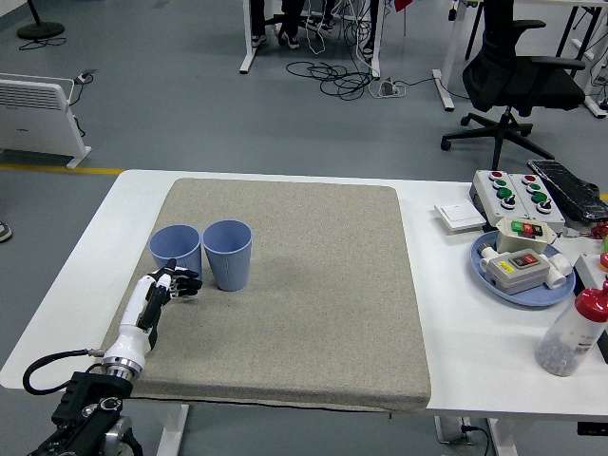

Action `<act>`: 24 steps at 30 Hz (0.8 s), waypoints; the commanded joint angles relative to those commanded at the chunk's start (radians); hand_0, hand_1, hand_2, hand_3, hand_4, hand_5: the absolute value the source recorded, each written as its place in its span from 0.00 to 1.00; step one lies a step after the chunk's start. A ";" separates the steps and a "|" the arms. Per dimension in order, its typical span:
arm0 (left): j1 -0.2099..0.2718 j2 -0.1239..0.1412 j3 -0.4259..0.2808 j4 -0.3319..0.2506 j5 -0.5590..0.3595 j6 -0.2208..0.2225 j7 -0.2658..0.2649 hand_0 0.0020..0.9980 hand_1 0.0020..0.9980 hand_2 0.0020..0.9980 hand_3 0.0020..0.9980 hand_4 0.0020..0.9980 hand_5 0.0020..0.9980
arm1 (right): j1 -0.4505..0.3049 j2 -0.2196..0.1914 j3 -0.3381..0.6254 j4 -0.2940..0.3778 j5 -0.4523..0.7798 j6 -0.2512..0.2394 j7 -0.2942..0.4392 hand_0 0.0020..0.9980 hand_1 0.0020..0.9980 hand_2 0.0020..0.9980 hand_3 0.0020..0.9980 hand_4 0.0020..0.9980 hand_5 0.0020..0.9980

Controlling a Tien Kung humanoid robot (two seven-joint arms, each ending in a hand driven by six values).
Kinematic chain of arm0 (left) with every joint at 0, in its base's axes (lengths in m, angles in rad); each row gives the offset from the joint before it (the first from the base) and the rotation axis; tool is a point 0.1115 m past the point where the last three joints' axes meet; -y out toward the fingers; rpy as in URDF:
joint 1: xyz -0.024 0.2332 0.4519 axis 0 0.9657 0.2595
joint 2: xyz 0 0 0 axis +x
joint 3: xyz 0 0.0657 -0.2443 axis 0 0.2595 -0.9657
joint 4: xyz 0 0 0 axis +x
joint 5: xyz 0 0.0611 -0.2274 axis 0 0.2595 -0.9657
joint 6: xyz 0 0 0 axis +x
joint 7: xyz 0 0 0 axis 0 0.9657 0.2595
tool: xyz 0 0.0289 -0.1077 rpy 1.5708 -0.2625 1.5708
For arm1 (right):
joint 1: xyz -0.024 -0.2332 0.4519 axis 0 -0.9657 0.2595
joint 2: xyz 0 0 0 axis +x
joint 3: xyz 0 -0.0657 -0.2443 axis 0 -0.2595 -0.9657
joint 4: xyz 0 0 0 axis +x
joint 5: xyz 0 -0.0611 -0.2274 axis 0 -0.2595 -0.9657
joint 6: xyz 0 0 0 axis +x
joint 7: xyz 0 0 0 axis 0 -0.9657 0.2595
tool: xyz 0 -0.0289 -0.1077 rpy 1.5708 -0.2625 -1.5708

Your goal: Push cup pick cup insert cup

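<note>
Your left hand's fingers (180, 281) are curled together and hold nothing; their tips press against the lower near side of the left blue cup (175, 251). The left hand (163, 288) reaches in from the lower left corner over the grey mat (313, 313). The left blue cup stands upright on the mat, touching or just beside the right blue cup (227, 254), which is also upright. The mat lies on the white surface (475, 332). At the right side of the surface you see a blue plate (494, 278) carrying a control box (514, 190), with button boxes and a red-capped bottle (573, 334) beside it.
</note>
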 joint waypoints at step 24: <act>-0.102 -0.004 -0.016 0.162 -0.012 -0.002 -0.032 0.53 0.55 0.50 0.45 0.53 1.00 | -0.014 0.002 -0.013 0.000 0.002 0.000 -0.002 0.72 0.66 0.65 0.58 0.09 0.54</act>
